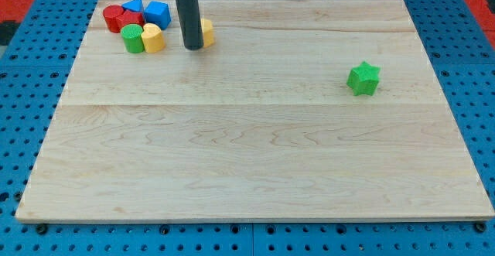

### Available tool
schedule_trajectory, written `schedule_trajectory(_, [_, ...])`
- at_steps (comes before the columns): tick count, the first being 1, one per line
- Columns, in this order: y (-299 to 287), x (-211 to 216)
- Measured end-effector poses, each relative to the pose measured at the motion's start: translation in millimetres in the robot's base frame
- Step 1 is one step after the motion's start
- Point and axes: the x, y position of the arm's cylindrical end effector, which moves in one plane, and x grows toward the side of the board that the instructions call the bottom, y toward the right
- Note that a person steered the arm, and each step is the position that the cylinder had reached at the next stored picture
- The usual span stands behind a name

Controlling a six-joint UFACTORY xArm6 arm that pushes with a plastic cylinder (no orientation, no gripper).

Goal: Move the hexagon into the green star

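Observation:
A yellow block [206,32], likely the hexagon, lies near the view's top left, half hidden behind my rod. My tip [192,47] rests on the board just left of it, touching or nearly touching it. The green star [363,79] sits alone far off at the view's right.
A cluster sits at the view's top left: two red blocks [114,17], a blue block [133,8], a blue cube-like block [158,13], a green cylinder [133,39] and a yellow block [153,38]. The wooden board [255,155] lies on a blue perforated table.

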Motion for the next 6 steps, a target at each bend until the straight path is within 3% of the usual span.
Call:
schedule_trajectory(1, [20,-16])
schedule_trajectory(2, [-28,-29])
schedule_trajectory(4, [23,-66])
schedule_trajectory(5, [153,-3])
schedule_trajectory(6, [196,44])
